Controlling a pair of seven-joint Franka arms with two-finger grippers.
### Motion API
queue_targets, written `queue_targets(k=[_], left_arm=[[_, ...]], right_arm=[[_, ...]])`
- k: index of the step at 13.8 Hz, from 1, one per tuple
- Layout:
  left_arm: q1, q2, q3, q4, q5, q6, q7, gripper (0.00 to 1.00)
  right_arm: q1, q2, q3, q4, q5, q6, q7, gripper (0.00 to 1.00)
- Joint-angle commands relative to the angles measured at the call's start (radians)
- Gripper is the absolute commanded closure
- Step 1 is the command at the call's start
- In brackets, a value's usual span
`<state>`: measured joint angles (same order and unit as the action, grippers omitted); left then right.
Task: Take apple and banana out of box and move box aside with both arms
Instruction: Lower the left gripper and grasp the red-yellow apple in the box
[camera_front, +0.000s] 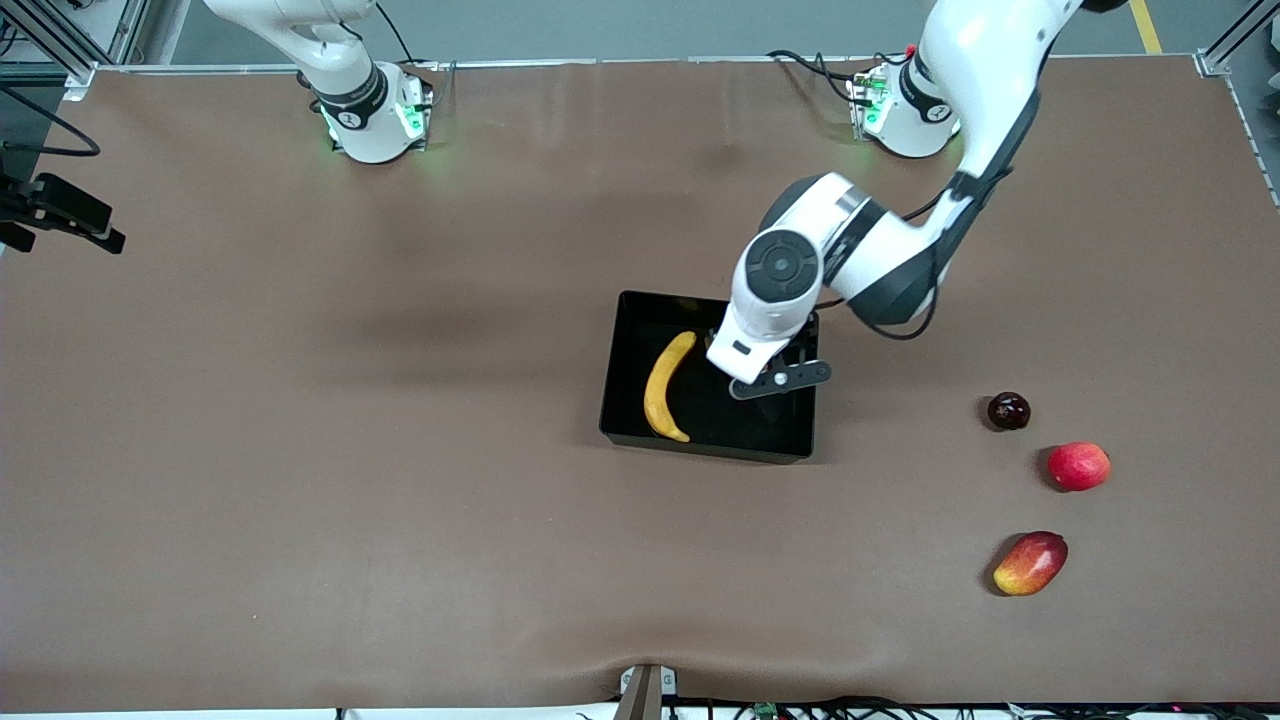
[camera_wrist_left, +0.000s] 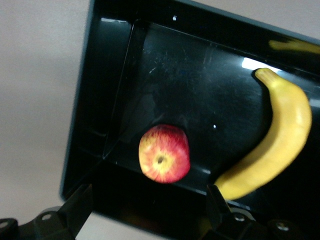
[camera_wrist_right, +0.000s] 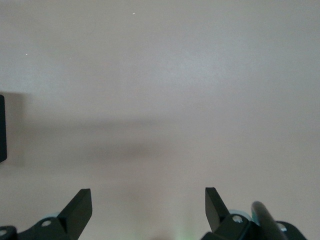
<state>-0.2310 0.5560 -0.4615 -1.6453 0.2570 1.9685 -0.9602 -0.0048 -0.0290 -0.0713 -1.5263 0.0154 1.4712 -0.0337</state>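
The black box (camera_front: 612, 400) sits mid-table. The yellow banana (camera_front: 665, 385) lies in it, toward the right arm's end. My left gripper (camera_front: 770, 372) hangs over the box's other end and hides the apple in the front view. In the left wrist view, the red apple with its yellowish patch (camera_wrist_left: 164, 153) is in the box (camera_wrist_left: 200, 85) beside the banana (camera_wrist_left: 280, 145). The left gripper (camera_wrist_left: 147, 196) is open above the apple and not touching it. My right gripper (camera_wrist_right: 147, 192) is open and empty over bare table; it is at the left edge of the front view.
Three fruits lie toward the left arm's end of the table: a small dark round fruit (camera_front: 1008, 411), a plain red round fruit (camera_front: 1078, 466) and, nearest the front camera, a red-and-yellow mango (camera_front: 1031, 563). My right gripper hangs at the right arm's table edge.
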Motion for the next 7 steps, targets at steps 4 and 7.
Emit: queue_targets(k=[4,7], left_arm=[[-0.018,0.067,0.000,-0.080,0.105,0.164,-0.138,0.00],[-0.014,0.070,0.004,-0.146,0.107,0.217,-0.155,0.00]], right_arm=[[0.000,0.001,0.004,0.012,-0.002,-0.003,-0.005,0.00],[0.000,0.001,0.004,0.012,-0.002,-0.003,-0.005,0.00]])
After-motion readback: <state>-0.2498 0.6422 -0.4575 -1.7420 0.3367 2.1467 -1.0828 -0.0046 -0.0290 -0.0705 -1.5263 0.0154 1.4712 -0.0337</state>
